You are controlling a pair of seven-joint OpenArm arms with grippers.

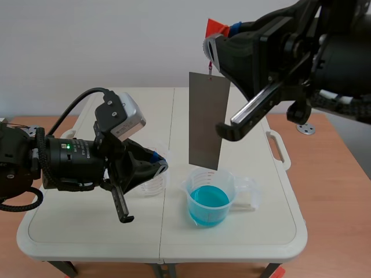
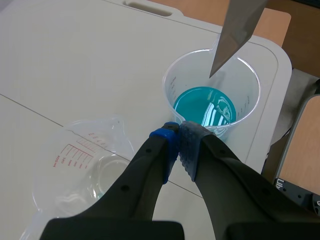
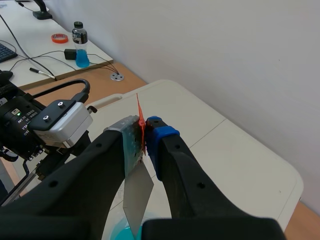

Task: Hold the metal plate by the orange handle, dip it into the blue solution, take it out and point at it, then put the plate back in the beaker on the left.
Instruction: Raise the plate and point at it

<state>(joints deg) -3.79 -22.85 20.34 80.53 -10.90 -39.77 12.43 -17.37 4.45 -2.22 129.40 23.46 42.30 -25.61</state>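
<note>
While the right arm stands raised over the table [image 1: 87,223], we see its claw [image 1: 212,47] clamped on the orange handle [image 1: 217,26], the two fingers pressed against it from either side. From that handle the metal plate [image 1: 207,119] hangs upright. Its lower edge is just above the rim of the cup [image 1: 196,180] that holds the blue liquid [image 1: 208,200]. From the left wrist we see one lower corner of the plate over the cup's mouth, clear of the liquid. Our left claw [image 1: 163,165] sits low over the table with its fingers together and nothing between them. Its tips point toward the cup of blue liquid and stand close to its wall; we cannot tell whether they touch it. An empty clear beaker [image 1: 152,184] stands just beside and below the left claw, near the blue one.
</note>
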